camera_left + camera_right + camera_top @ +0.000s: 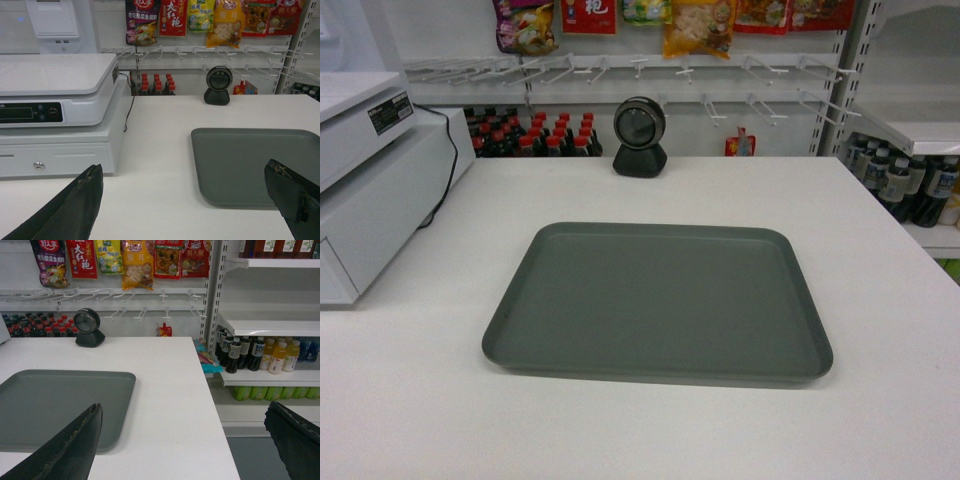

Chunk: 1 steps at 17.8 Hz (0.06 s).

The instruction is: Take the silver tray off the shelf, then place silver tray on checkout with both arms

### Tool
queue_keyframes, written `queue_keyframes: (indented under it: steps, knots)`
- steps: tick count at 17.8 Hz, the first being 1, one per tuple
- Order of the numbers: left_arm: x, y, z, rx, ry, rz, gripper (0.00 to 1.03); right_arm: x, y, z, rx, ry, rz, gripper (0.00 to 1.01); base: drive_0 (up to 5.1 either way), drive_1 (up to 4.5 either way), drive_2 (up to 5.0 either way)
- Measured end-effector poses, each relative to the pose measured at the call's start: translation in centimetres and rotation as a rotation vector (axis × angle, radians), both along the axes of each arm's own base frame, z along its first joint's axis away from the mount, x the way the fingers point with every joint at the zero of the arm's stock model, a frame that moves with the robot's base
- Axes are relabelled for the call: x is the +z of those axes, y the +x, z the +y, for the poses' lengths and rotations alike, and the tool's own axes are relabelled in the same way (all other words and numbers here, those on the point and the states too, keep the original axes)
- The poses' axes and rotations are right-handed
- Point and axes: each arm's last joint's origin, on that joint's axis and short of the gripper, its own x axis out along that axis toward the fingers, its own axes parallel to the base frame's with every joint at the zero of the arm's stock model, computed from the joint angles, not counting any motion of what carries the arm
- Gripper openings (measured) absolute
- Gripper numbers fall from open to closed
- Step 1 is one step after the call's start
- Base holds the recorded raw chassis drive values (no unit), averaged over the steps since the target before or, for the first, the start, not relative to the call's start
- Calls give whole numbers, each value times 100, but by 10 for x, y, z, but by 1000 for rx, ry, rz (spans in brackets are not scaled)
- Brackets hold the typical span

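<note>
We see the silver tray (660,305) lying flat on the white worktop (880,300), with our left hand (185,200) and right hand (185,440) both spread, touching nothing.

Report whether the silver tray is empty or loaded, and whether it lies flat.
Empty and flat. The silver tray rests level on the checkout, its inner surface bare in all three views; neither pincer touches it.

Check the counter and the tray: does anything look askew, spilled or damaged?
Nothing stands out. The tray lies flat and empty on the counter, roughly square to its edges. Both grippers, left and right, hang open, clear of it.
</note>
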Motion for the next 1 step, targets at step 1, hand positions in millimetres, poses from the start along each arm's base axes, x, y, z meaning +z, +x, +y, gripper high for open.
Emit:
queue_keyframes:
  steps: [1]
  knots:
    - [0,0,0,0,0,0,98,0,0,0,0,0,0,98,0,0,0]
